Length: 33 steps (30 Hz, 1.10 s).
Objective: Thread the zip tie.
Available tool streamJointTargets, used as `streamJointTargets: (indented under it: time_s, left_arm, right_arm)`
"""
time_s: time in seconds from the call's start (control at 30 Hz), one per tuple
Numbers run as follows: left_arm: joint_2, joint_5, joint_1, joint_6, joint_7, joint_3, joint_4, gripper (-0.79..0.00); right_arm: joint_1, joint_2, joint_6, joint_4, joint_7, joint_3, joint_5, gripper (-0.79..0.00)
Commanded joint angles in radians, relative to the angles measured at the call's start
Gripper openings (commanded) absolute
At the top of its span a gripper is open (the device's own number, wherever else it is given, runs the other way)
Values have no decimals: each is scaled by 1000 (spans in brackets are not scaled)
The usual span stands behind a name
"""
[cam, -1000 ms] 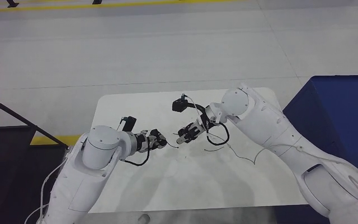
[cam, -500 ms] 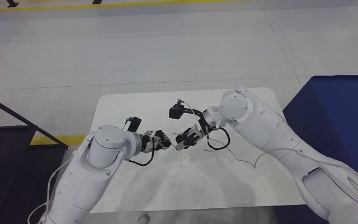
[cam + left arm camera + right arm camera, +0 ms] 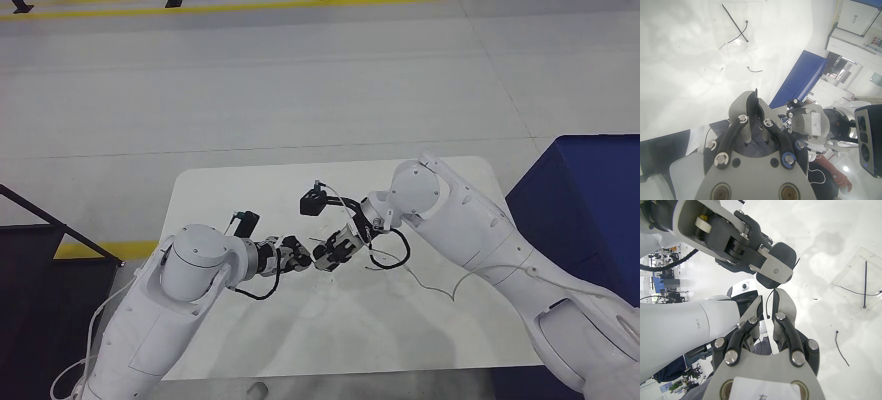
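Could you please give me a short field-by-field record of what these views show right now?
Table: white
Left gripper: shut on the zip tie, whose tip pokes out past its fingers
Right gripper: open, facing the left one closely; the tie's head hangs between its fingers
Clear tray: on the table, holding two spare ties
Loose tie: flat on the table, apart from the tray
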Motion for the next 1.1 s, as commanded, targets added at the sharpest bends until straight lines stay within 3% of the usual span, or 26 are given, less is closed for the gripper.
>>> streamJointTargets:
  time_s: [0.0,0.2,0.43,0.9,1.07]
  left_arm:
    - [1,-4,0,-1,7,1,-1,-785]
    - [4,-17,-4,-1,22,6,-2,-785]
    - [7,-34,-7,-5,28,12,-7,-785]
    - [23,-51,45,-62,67,-19,-43,-785]
    - [22,-104,61,-62,98,-52,-41,-785]
  right_arm:
    - [1,-2,3,0,4,1,-2,-696]
    - [2,-6,8,5,9,7,0,-723]
    - [1,-12,16,23,9,12,5,-690]
    - [9,-30,4,32,28,10,9,-714]
    - [4,-29,8,30,19,20,-7,-665]
